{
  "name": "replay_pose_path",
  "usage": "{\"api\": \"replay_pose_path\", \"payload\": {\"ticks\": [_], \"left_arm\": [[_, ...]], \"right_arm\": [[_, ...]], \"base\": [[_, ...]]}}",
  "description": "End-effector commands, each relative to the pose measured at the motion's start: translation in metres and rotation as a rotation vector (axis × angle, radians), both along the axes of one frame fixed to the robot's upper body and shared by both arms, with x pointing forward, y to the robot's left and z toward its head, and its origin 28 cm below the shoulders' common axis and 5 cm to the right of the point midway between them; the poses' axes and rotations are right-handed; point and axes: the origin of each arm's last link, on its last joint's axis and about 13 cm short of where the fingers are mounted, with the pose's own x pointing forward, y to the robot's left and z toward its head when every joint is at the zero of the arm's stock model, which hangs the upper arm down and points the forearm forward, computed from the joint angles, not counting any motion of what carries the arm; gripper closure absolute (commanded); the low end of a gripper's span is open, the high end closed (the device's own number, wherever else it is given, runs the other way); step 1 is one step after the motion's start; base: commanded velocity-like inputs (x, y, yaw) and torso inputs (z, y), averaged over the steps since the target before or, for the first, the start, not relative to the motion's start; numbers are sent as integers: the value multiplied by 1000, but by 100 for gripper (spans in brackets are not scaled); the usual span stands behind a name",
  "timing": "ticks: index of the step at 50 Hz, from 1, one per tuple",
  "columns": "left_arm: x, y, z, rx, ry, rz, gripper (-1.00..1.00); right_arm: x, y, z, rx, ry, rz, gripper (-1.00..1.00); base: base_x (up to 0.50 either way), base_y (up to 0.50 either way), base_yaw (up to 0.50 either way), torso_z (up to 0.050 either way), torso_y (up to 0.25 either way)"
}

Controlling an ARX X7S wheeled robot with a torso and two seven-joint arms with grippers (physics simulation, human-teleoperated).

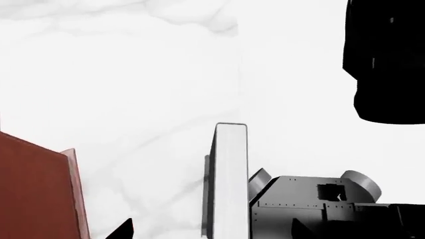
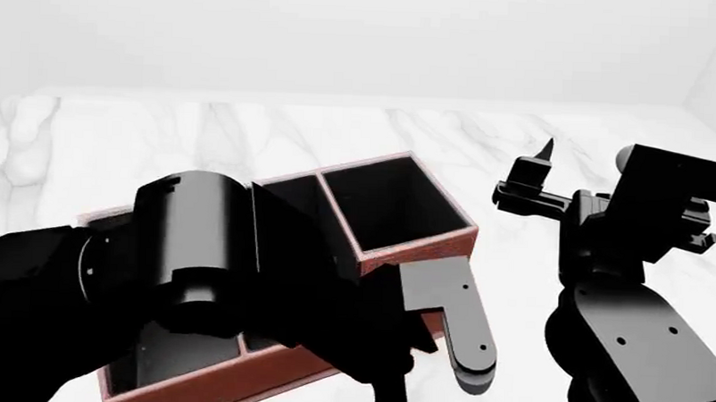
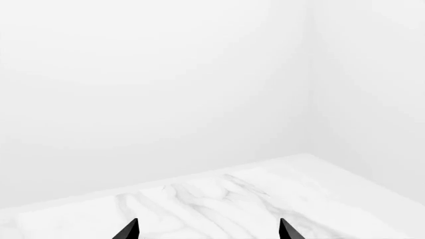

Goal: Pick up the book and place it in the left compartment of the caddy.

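Note:
The book (image 1: 230, 179) stands upright on the white marble table, seen edge-on in the left wrist view, with white page edges and a dark cover. My left gripper (image 1: 211, 233) is open. Its two black fingertips (image 1: 123, 231) stand on either side of the book with gaps to it. A corner of the reddish-brown caddy (image 1: 33, 191) is close beside it. In the head view my left arm (image 2: 189, 249) covers much of the caddy (image 2: 419, 248) and hides the book. The low end slot (image 2: 167, 360) shows only in part. My right gripper (image 3: 209, 231) is open and empty, raised beside the caddy (image 2: 536, 167).
The caddy's tall square end cell (image 2: 388, 202) is open and black inside. A grey robot part (image 2: 456, 316) lies in front of the caddy, also seen past the book (image 1: 312, 209). The right arm (image 2: 623, 291) stands to the right. A white wall closes the table's far side.

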Motion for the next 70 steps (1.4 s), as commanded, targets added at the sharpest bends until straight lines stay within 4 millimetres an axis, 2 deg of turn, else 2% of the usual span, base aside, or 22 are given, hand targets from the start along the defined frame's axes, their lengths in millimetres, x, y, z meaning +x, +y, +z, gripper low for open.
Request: {"api": "replay_pose_path", "payload": {"ticks": [1,12,18,25,26,35,36,52,70], "left_arm": [[1,-8,-10,-11,24,-39,-100],[1,-10,-12,-18,29,-51,-100],[-2,-18,-25,-18,59,-91,-100],[-2,-18,-25,-18,59,-91,-100],[-1,-21,-32,-22,76,-103,-100],[0,-22,-34,-28,83,-109,-100],[-1,-25,-39,-40,97,-123,-100],[5,-24,-49,-53,121,-111,-100],[12,-20,-73,-69,178,-84,-100]], "right_arm": [[1,0,-1,4,2,1,-100],[1,0,0,5,0,2,-100],[1,0,-2,5,3,3,-100],[1,0,-2,5,3,3,-100],[1,-1,-2,9,4,-2,-100],[1,-1,-2,10,4,-2,-100],[1,-1,-2,10,4,-2,-100],[0,-1,-4,14,6,-3,-100],[0,-2,-6,18,7,-4,-100]], "base": [[0,0,0,0,0],[0,0,0,0,0],[0,0,0,0,0],[0,0,0,0,0],[0,0,0,0,0],[0,0,0,0,0],[0,0,0,0,0],[0,0,0,0,0],[0,0,0,0,0]]}}
